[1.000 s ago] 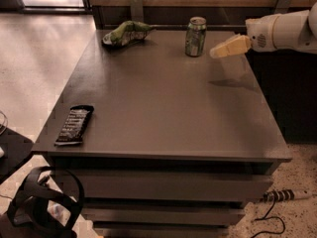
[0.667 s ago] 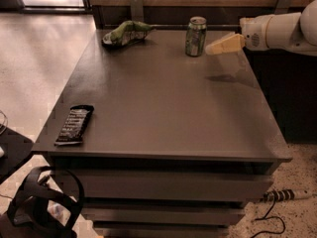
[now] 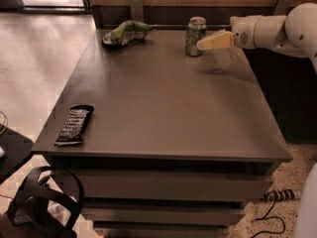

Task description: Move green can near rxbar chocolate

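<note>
The green can stands upright at the far middle-right of the table, silver top up. The rxbar chocolate, a flat black bar with pale lettering, lies near the table's front left corner. My gripper, with pale yellowish fingers, reaches in from the right on a white arm and hovers just right of the can, its tips close to the can's side. It holds nothing.
A green-and-white snack bag lies at the far left of the grey table. A wooden wall runs behind the table. A black strapped headset and cables lie on the floor at front left and front right.
My gripper has moved left toward the can, from just right of it to overlapping its right side in view. The can, bar and bag have not moved.
</note>
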